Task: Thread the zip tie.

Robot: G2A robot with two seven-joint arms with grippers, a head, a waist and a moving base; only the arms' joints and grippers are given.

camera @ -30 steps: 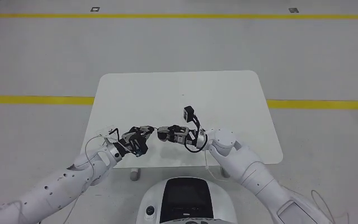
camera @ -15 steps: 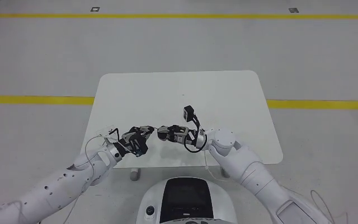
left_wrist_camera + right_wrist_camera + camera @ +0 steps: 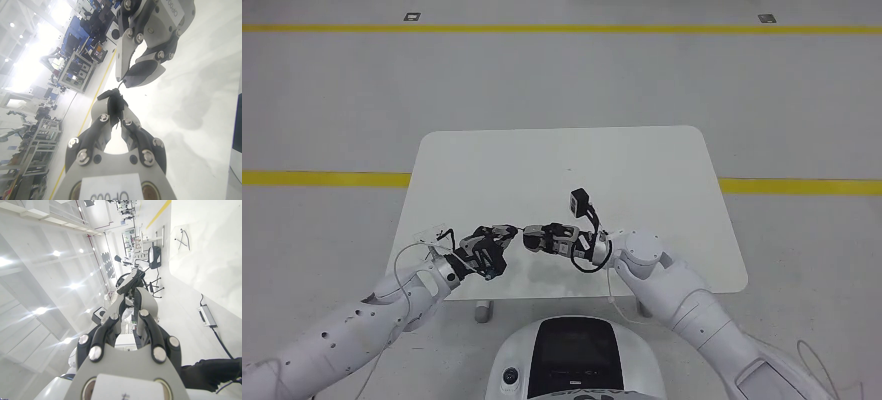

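Black zip tie (image 3: 115, 108) pinched between two grippers meeting tip to tip.
The left gripper (image 3: 113, 99) is clamped on a thin part of the tie; the right gripper (image 3: 122, 81), directly facing, is closed on the thin tail, above the white table (image 3: 642, 170).

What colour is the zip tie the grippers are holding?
Black: the zip tie shows best in the left wrist view, between the left gripper and right gripper.
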